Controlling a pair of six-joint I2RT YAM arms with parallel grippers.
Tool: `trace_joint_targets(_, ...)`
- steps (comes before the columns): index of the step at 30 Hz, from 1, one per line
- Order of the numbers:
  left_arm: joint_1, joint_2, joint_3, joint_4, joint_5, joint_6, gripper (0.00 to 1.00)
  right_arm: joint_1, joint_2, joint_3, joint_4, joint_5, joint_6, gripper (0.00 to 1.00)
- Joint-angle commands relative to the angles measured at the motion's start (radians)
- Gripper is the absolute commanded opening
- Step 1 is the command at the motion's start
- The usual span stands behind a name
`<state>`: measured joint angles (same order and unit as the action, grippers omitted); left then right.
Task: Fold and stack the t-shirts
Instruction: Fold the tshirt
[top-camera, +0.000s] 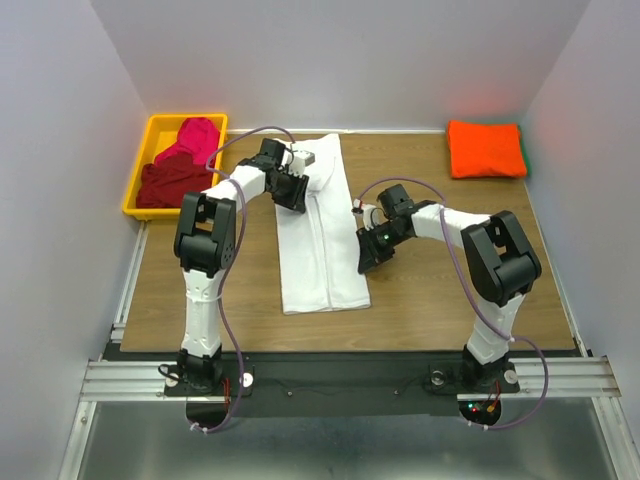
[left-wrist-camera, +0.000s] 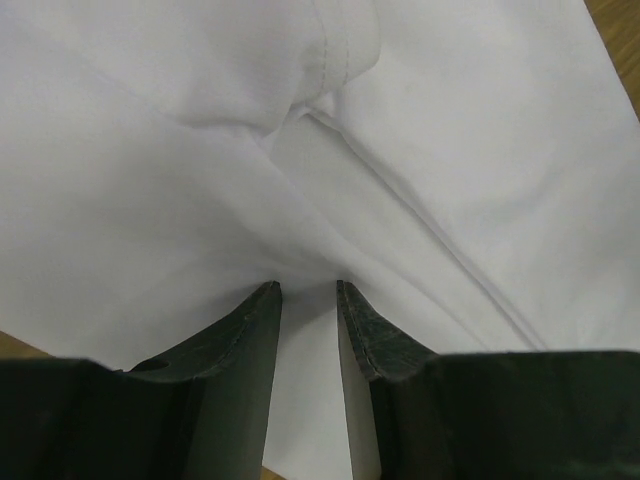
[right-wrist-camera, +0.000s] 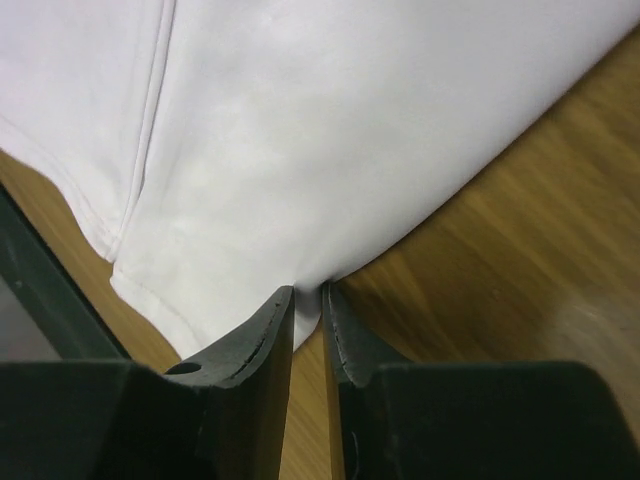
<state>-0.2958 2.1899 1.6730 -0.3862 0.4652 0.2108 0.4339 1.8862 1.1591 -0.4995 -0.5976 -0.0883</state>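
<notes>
— What lies closest to the arm bases?
— The near hem of the white t-shirt (top-camera: 320, 250). The shirt is spread on the wooden table (top-camera: 450, 290) as a long narrow strip running near to far, about the middle, with a crease along its length.
— And the right gripper (top-camera: 364, 265)?
— It is down at the strip's right edge, in the near half. In the wrist view its dark fingers (right-wrist-camera: 255, 335) are drawn almost together with the edge of the cloth nipped between the tips. Bare wood shows to the right of them.
— So it has the shirt?
— Yes, it is pinching the white t-shirt's edge.
— Farther on, the left gripper (top-camera: 296, 200)?
— It sits on the left side of the strip's far half. Its fingers (left-wrist-camera: 240, 340) stand a narrow gap apart. White cloth shows through that gap, with folds spreading away from it. It is open over the same shirt.
— What is at the far edge?
— At the far left is a yellow bin (top-camera: 142, 155). It holds a dark red t-shirt (top-camera: 168, 185) with a magenta t-shirt (top-camera: 198, 135) on its far side. At the far right an orange t-shirt (top-camera: 486, 149) lies folded into a neat rectangle, well apart from the white one.
</notes>
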Motion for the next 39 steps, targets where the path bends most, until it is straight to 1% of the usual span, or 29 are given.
trace_joint_targets(1, -0.008, 0.042, 0.068, -0.006, 0.012, 0.002, 0.4, 0.02, 0.019, -0.03, 0.053, 0.008, 0.044, 0.23)
trace_joint_targets(4, -0.008, 0.054, 0.106, -0.017, 0.016, 0.019, 0.4, 0.019, -0.018, -0.019, 0.052, 0.013, 0.045, 0.24)
trace_joint_targets(6, -0.008, 0.051, 0.129, -0.029, 0.03, 0.038, 0.41, 0.02, -0.054, -0.01, 0.052, -0.013, 0.042, 0.27)
trace_joint_targets(7, -0.006, 0.029, 0.151, -0.051, 0.048, 0.065, 0.42, 0.02, -0.067, -0.003, 0.05, -0.022, 0.038, 0.31)
trace_joint_targets(9, -0.002, -0.021, 0.145, -0.065, 0.09, 0.103, 0.43, 0.02, -0.099, 0.001, 0.044, -0.036, 0.018, 0.35)
trace_joint_targets(10, 0.0, -0.057, 0.131, -0.066, 0.108, 0.131, 0.44, 0.02, -0.143, 0.001, 0.039, -0.034, 0.003, 0.36)
trace_joint_targets(11, 0.0, -0.141, 0.082, -0.068, 0.139, 0.159, 0.45, 0.022, -0.174, -0.005, 0.027, -0.028, -0.042, 0.39)
trace_joint_targets(12, 0.0, -0.192, 0.047, -0.066, 0.154, 0.217, 0.45, 0.025, -0.235, -0.013, 0.023, -0.004, -0.098, 0.44)
trace_joint_targets(13, 0.001, -0.243, 0.009, -0.062, 0.168, 0.242, 0.46, 0.029, -0.236, -0.022, 0.018, 0.014, -0.099, 0.47)
trace_joint_targets(14, 0.0, -0.354, -0.081, -0.043, 0.188, 0.26, 0.46, 0.034, -0.307, -0.032, 0.013, 0.031, -0.169, 0.48)
trace_joint_targets(16, 0.0, -0.47, -0.184, -0.025, 0.205, 0.332, 0.5, 0.055, -0.375, -0.076, 0.012, 0.079, -0.249, 0.52)
trace_joint_targets(17, 0.0, -0.577, -0.285, -0.026, 0.223, 0.367, 0.5, 0.065, -0.433, -0.093, 0.012, 0.096, -0.327, 0.52)
trace_joint_targets(19, 0.0, -0.68, -0.382, -0.043, 0.243, 0.48, 0.55, 0.114, -0.484, -0.139, 0.01, 0.159, -0.404, 0.56)
trace_joint_targets(20, 0.0, -0.775, -0.485, -0.048, 0.253, 0.511, 0.6, 0.135, -0.527, -0.154, 0.012, 0.179, -0.475, 0.58)
trace_joint_targets(21, -0.002, -0.818, -0.534, -0.06, 0.259, 0.548, 0.62, 0.158, -0.541, -0.168, 0.013, 0.196, -0.51, 0.63)
trace_joint_targets(22, -0.005, -0.893, -0.621, -0.084, 0.259, 0.631, 0.65, 0.196, -0.552, -0.195, 0.013, 0.217, -0.569, 0.88)
trace_joint_targets(23, -0.008, -0.921, -0.657, -0.101, 0.256, 0.668, 0.66, 0.221, -0.562, -0.202, 0.013, 0.225, -0.591, 1.0)
trace_joint_targets(24, -0.012, -0.949, -0.688, -0.118, 0.247, 0.711, 0.66, 0.236, -0.565, -0.205, 0.012, 0.231, -0.603, 1.0)
trace_joint_targets(26, -0.019, -1.005, -0.754, -0.138, 0.23, 0.758, 0.68, 0.258, -0.561, -0.175, 0.01, 0.173, -0.596, 1.0)
trace_joint_targets(27, -0.019, -1.021, -0.766, -0.144, 0.237, 0.768, 0.9, 0.258, -0.543, -0.158, 0.012, 0.118, -0.59, 1.0)
trace_joint_targets(28, -0.019, -1.032, -0.779, -0.148, 0.248, 0.783, 0.99, 0.259, -0.533, -0.142, 0.012, 0.087, -0.588, 1.0)
trace_joint_targets(30, -0.02, -1.071, -0.776, -0.206, 0.299, 0.885, 0.99, 0.261, -0.513, -0.099, 0.012, 0.056, -0.6, 1.0)
trace_joint_targets(31, -0.02, -1.114, -0.786, -0.179, 0.305, 0.885, 0.99, 0.27, -0.51, -0.101, 0.039, 0.067, -0.619, 1.0)
trace_joint_targets(34, -0.02, -1.183, -0.838, -0.087, 0.296, 0.826, 0.99, 0.348, -0.538, -0.188, 0.125, 0.253, -0.677, 1.0)
trace_joint_targets(35, -0.02, -1.225, -0.866, -0.022, 0.267, 0.816, 0.99, 0.353, -0.585, -0.238, 0.165, 0.251, -0.75, 1.0)
trace_joint_targets(36, -0.02, -1.245, -0.878, 0.013, 0.244, 0.77, 0.99, 0.353, -0.605, -0.254, 0.174, 0.222, -0.778, 1.0)
trace_joint_targets(37, -0.02, -1.259, -0.891, 0.045, 0.215, 0.736, 0.99, 0.351, -0.622, -0.266, 0.176, 0.211, -0.797, 1.0)
trace_joint_targets(38, -0.02, -1.282, -0.915, 0.119, 0.161, 0.686, 0.99, 0.351, -0.63, -0.277, 0.182, 0.205, -0.804, 1.0)
trace_joint_targets(39, -0.02, -1.288, -0.921, 0.138, 0.147, 0.661, 0.99, 0.351, -0.627, -0.283, 0.18, 0.2, -0.8, 1.0)
